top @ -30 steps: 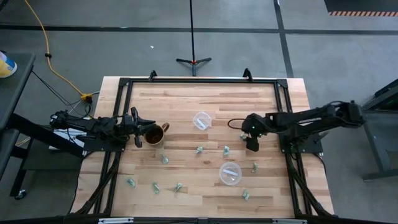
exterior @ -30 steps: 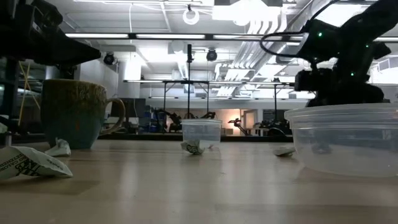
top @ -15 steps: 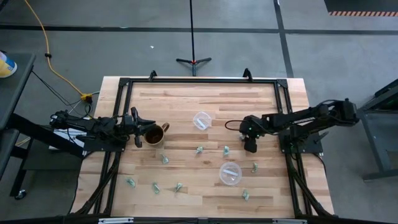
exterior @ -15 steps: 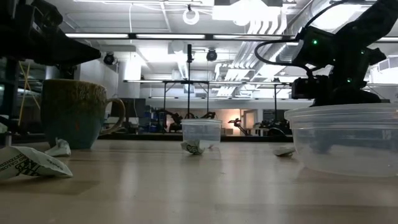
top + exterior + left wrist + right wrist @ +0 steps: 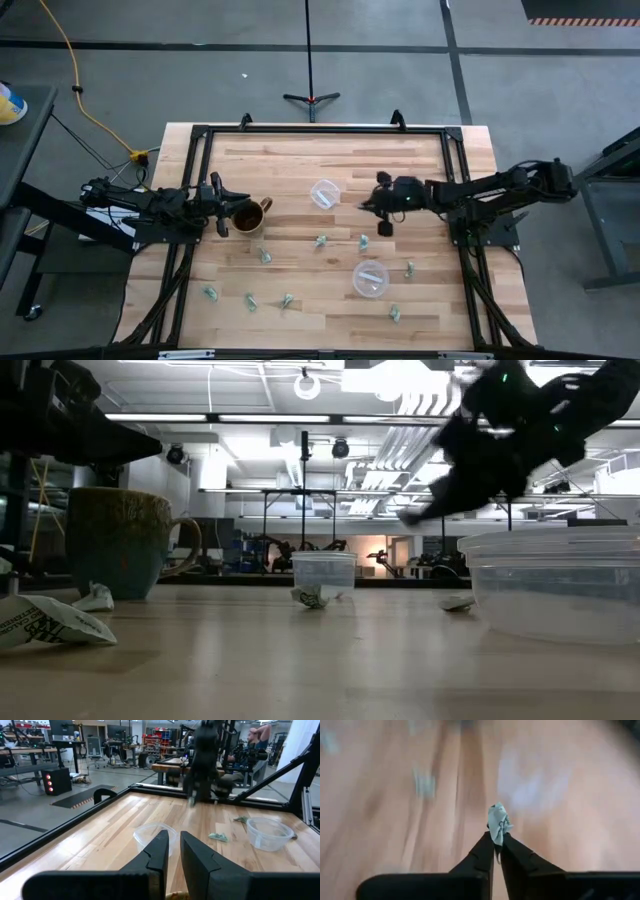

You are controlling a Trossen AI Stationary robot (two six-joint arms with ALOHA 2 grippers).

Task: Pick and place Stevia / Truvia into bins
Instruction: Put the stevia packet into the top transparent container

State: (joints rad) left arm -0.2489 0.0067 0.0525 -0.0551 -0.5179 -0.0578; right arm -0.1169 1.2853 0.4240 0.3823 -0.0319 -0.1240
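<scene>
Several small green-and-white packets lie scattered on the wooden table, among them one (image 5: 320, 240) and another (image 5: 363, 241) between the two clear cups. The far cup (image 5: 325, 193) stands mid-table and the near cup (image 5: 370, 278) closer to the near edge. My right gripper (image 5: 384, 228) is above the table to the right of the far cup, shut on one crumpled packet (image 5: 497, 826). My left gripper (image 5: 222, 205) waits at the left beside the brown mug (image 5: 247, 215), its fingers a narrow gap apart (image 5: 172, 851). My right gripper pinches a crumpled packet between its two fingertips (image 5: 487, 845). It has the packet by its lower end (image 5: 496, 839), and the rest sticks out beyond the tips. The packet is lifted clear of the table.
More packets lie along the near part of the table (image 5: 250, 299), (image 5: 395, 313), (image 5: 410, 267). A black frame (image 5: 320, 129) rims the table. In the low view the near cup (image 5: 550, 585) fills the right side, with one packet (image 5: 50, 625) close to the camera.
My right gripper has risen from the table right of the cups and swung toward the table's left, toward the far cup, tipping out of its downward pointing pose, now shut. The left arm, cups and lying packets have stayed put.
</scene>
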